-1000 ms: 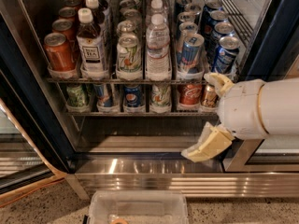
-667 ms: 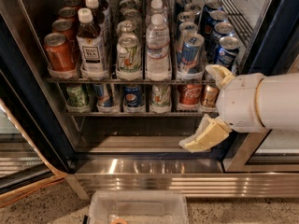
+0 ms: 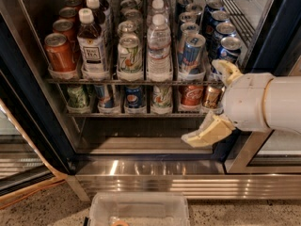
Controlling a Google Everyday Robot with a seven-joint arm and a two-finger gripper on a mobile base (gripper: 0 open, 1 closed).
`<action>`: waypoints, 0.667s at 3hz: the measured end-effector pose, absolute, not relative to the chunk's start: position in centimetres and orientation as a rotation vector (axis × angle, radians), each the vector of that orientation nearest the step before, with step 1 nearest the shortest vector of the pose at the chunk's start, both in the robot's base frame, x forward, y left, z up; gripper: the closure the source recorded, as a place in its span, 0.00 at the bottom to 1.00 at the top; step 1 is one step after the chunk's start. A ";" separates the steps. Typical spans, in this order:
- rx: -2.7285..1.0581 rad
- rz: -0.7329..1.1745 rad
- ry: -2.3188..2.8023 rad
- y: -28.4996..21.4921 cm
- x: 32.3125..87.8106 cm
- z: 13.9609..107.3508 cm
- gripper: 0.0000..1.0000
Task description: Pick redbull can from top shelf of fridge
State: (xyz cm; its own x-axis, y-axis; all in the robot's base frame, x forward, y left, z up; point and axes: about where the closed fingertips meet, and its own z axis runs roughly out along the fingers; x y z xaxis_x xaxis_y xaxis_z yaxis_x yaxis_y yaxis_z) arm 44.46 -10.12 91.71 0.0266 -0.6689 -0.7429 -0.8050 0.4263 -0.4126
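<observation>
Holds the end effector (image 3: 203, 102) spread wide and empty, at the right side of the open fridge (image 3: 33, 112). Sets the upper finger (image 3: 225, 69) about level with the top shelf (image 3: 141, 81) and the lower finger (image 3: 207, 134) down by the bare floor under the lower rack (image 3: 141, 114). Has raised the whole thing slightly since a second ago; leaves the drinks as they were.

Finds the redbull can (image 3: 192, 55) upright at the front of its lane on the top shelf, a little left of the upper finger. Places dark-blue cans (image 3: 228, 45) in the next lane right, nearest that finger. Lines up, further left along the same front row, a water bottle (image 3: 159, 46), a green-and-white can (image 3: 130, 54), a tea bottle (image 3: 91, 44) and an orange-red can (image 3: 60, 53). Carries on the lower rack a row of shorter cans, a red can (image 3: 192, 95) and a Pepsi can (image 3: 135, 98) among them. Shows, below the steel base strip (image 3: 155, 173), a clear plastic bin (image 3: 141, 204) with something small and orange inside.
</observation>
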 end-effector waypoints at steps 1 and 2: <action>-1.130 0.169 1.589 -11.0 46.9 93.2 0.00; -1.099 0.183 1.532 -10.1 46.4 94.4 0.00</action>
